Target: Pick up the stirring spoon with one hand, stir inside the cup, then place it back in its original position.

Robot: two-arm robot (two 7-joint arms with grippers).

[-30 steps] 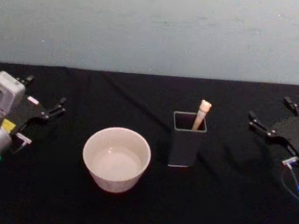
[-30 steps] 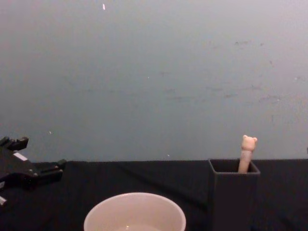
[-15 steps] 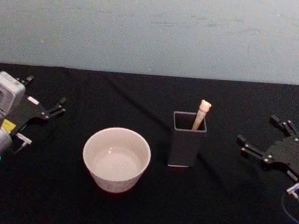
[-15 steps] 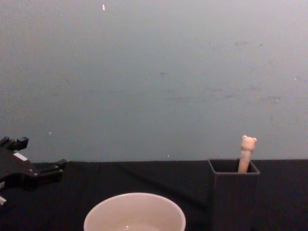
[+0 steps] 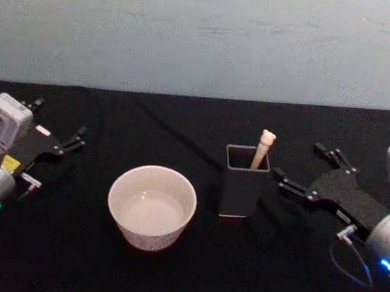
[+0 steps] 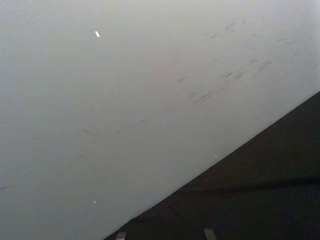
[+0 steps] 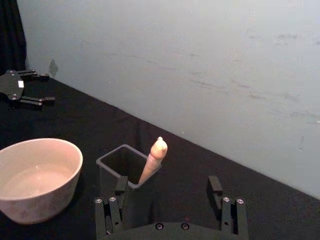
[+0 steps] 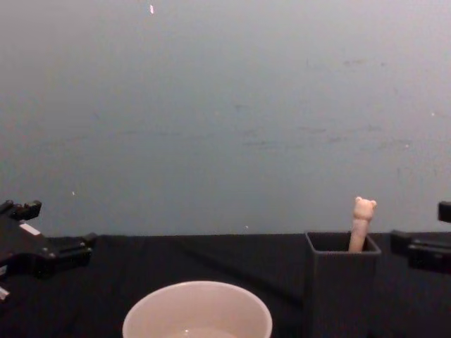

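Black-draped table (image 5: 164, 285) in front of me, pale wall (image 5: 209, 34) behind it. On the right, my right gripper (image 5: 297, 161) hovers well above the cloth just beside the dark grey square holder (image 5: 241, 191). Its fingers are spread wide and aimed at the holder, gripping nothing and touching nothing. (Through my right wrist camera, the spoon's top shows up ahead, between the two fingers.) Far over on the left edge of the table sits my left gripper (image 5: 59, 118), parked, fingers also apart, well clear of everything.

Now the cup (image 5: 151, 207): wide, cream-white, upright near the front of the table. It stands to the left of the holder, close but not touching it. And the smallest of the lot, the stirring spoon (image 5: 261, 148): standing in the holder and leaning toward its back right corner. The peach handle and tiny bear head poke above the rim, and the bowl end is hidden down inside.
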